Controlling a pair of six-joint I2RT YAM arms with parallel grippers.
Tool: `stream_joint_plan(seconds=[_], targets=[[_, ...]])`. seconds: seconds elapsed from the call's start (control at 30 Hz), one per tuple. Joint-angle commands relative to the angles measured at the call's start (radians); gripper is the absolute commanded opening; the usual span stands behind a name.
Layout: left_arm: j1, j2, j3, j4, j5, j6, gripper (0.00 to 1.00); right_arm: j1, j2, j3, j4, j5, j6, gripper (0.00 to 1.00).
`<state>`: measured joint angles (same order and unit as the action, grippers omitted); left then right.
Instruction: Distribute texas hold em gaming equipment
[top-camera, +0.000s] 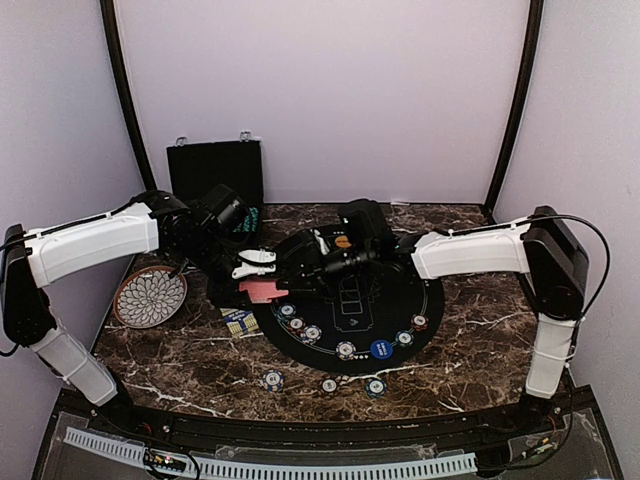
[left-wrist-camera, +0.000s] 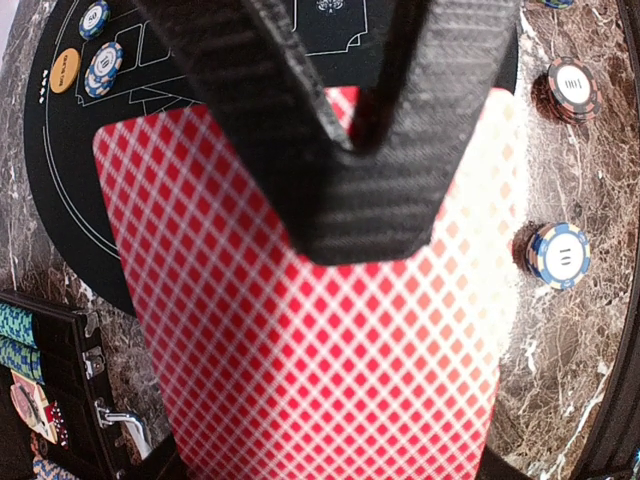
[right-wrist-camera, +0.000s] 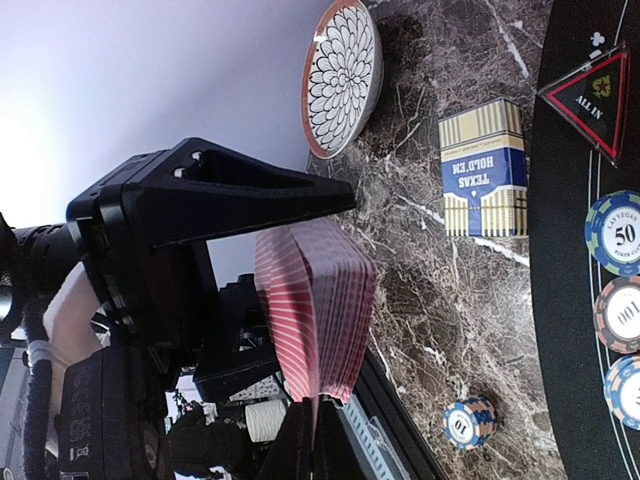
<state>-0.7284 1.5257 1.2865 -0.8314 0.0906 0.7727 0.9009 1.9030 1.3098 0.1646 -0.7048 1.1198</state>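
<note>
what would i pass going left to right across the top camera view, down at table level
petal plate → red-backed cards → blue button disc → rightmost chip

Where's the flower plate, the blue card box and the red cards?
flower plate (top-camera: 150, 297): top view, patterned middle
blue card box (right-wrist-camera: 483, 168): right wrist view, printed face
red cards (left-wrist-camera: 320, 350): left wrist view, diamond-patterned back

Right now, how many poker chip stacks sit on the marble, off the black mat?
3, in a near-edge row: left stack, middle stack, right stack. Others may be hidden.
</note>
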Motion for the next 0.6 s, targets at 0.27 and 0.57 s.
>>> stream_joint_plan(seconds=[0.27,0.57], targets=[[0.021,-0.058,-0.016,0.002,0.0,-0.009,0.32,-0.055,-0.089,-0.085,0.027,0.007,-0.001,0.0],[0.043,-0.066,-0.02,-0.006,-0.002,-0.004,0.31,-0.124,-0.13,-0.125,0.014,-0.007,-0.02,0.0]])
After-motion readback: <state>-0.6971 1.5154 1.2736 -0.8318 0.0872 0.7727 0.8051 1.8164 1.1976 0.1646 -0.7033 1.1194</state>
